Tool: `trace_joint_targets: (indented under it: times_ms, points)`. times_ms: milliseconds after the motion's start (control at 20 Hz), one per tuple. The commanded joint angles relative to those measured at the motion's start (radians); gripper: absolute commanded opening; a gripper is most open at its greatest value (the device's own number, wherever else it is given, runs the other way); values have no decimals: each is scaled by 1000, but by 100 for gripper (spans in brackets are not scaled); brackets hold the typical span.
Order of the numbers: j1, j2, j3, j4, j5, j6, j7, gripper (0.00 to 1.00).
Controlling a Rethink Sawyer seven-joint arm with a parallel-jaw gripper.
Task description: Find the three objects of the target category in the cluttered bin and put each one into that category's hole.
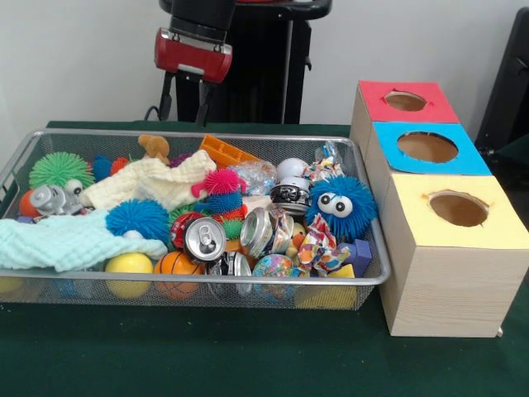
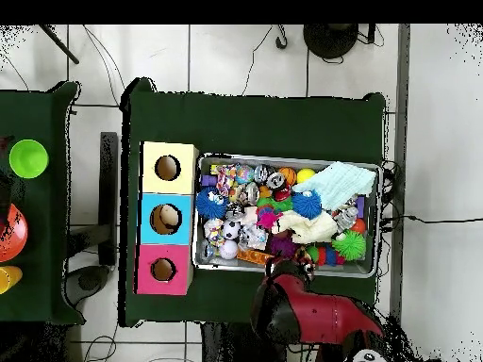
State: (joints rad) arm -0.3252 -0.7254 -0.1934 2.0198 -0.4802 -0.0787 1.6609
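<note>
A wire bin (image 1: 376, 277) holds mixed clutter. Drink cans lie near its front middle (image 1: 204, 238), beside that (image 1: 258, 230), and crushed at the left (image 1: 51, 198). There are also a yellow ball (image 1: 128, 266), a basketball (image 1: 178, 266), a white ball (image 1: 291, 169), spiky balls in green (image 1: 60, 169), blue (image 1: 137, 219) and pink (image 1: 221, 182), and a blue fuzzy toy with eyes (image 1: 340, 207). A cream cloth (image 1: 149, 182) and a mint cloth (image 1: 70, 240) cover things underneath. My gripper (image 1: 185, 106) hangs open and empty above the bin's back rim, left of centre.
Three wooden boxes stand right of the bin, with holes in a red top (image 1: 405, 101), a blue top (image 1: 427, 147) and a yellow top (image 1: 459, 208). The overhead view shows a second table with a green bowl (image 2: 28, 157) beyond the boxes.
</note>
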Motion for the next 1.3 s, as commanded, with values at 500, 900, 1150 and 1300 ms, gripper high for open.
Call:
trace_joint_targets:
  times_ms: [500, 900, 1150, 1300]
  points:
    - [-47, 70, 44, -29, -108, -99, 102, 100]
    - [-38, 99, -6, -44, -114, -147, 107, 100]
    - [-27, 139, -17, -57, -103, -185, 111, 100]
    - [-18, 153, -32, -58, -97, -210, 111, 100]
